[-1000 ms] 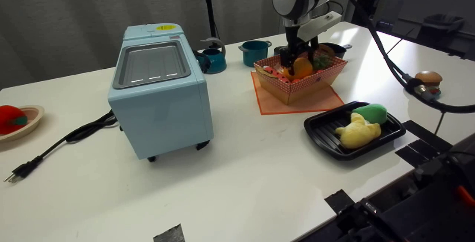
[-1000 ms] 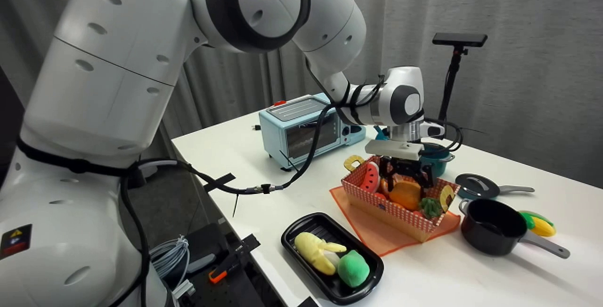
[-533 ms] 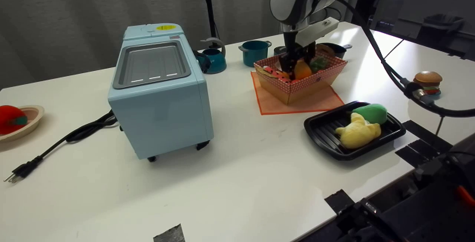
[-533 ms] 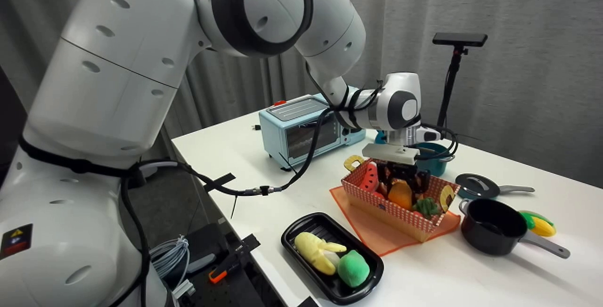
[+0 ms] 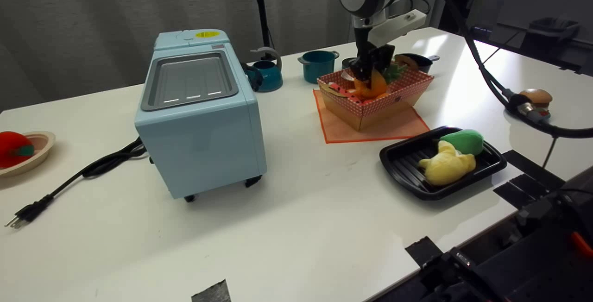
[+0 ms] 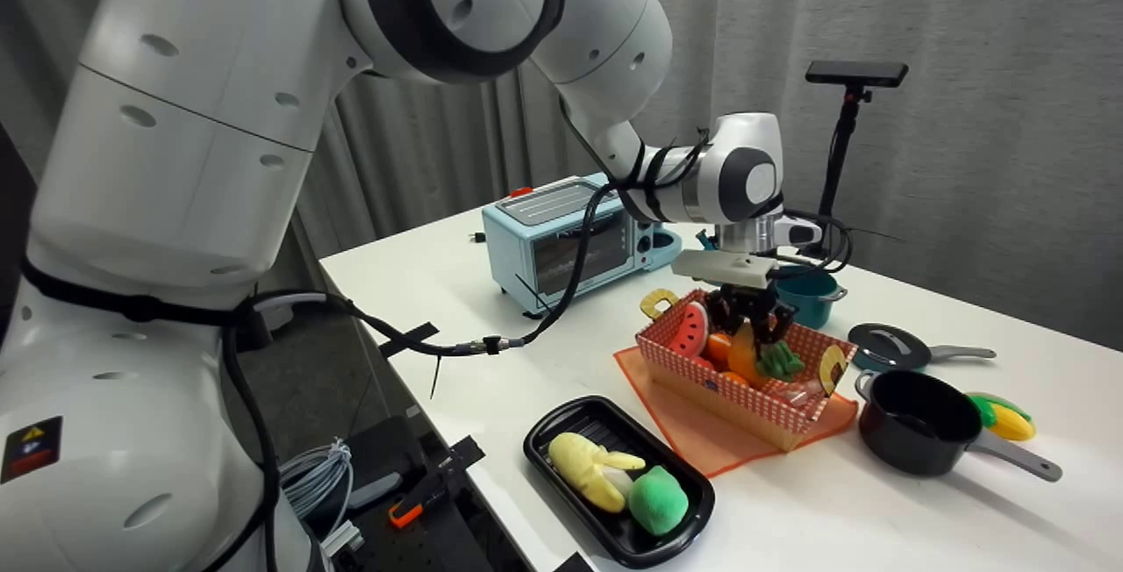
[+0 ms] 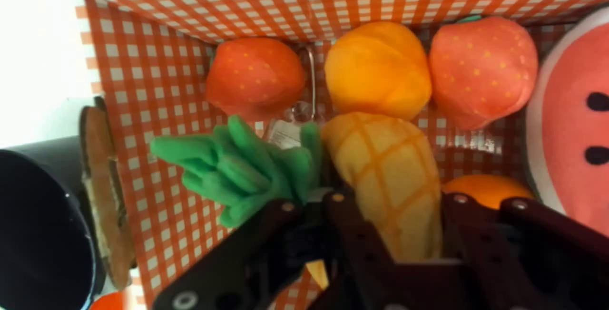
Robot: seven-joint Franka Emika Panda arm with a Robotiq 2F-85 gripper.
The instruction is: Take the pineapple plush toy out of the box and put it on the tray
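Observation:
The pineapple plush toy, orange with darker crossed lines, is pinched between the fingers of my gripper in the wrist view. Its green tuft sticks out to one side. It is over the inside of the red-and-white checked box, low among the other plush fruit; I cannot tell if its underside touches them. In an exterior view the gripper points down into the box and partly covers the toy. The black tray holds a yellow plush and a green plush.
Watermelon, strawberries and oranges crowd the box, which stands on an orange cloth. A black saucepan, a flat pan and a teal pot stand nearby. A light-blue appliance is farther along the table.
The gripper dipped into the box, its fingers came together on the pineapple plush toy, and it has risen slightly. The toy has tilted, its tuft shifting up and inward from the box's end.

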